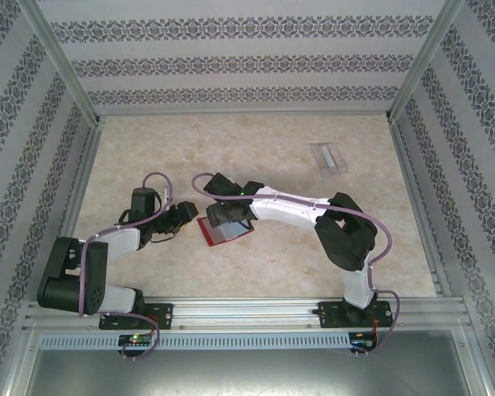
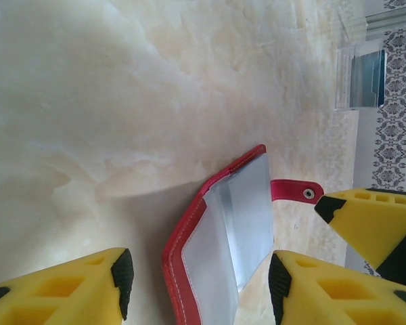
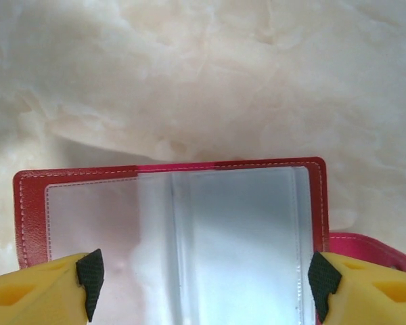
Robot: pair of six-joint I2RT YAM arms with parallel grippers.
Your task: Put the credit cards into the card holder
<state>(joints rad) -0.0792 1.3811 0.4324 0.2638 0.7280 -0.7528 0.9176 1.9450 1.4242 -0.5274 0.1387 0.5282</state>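
The card holder is lying open on the pale marbled worktop, right between the two claws, showing its clear bluish-grey pockets and red edges. The left claw is sitting just to its left. In the left wrist view this claw is spreading wide, and the holder is rising between its yellow fingers with its red cover appearing to tilt up off the worktop. The black pads are standing clear of it on both sides, gripping nothing.

The right claw is hanging over the holder's far edge. In its own wrist view it is also gaping wide and holding nothing, with the open holder stretching just ahead of and below its fingers. The holder's red strap, with its metal snap, is sticking out beside one right-claw fingertip.

The credit cards are lying well apart from both claws, beyond the right claw and off to its right.
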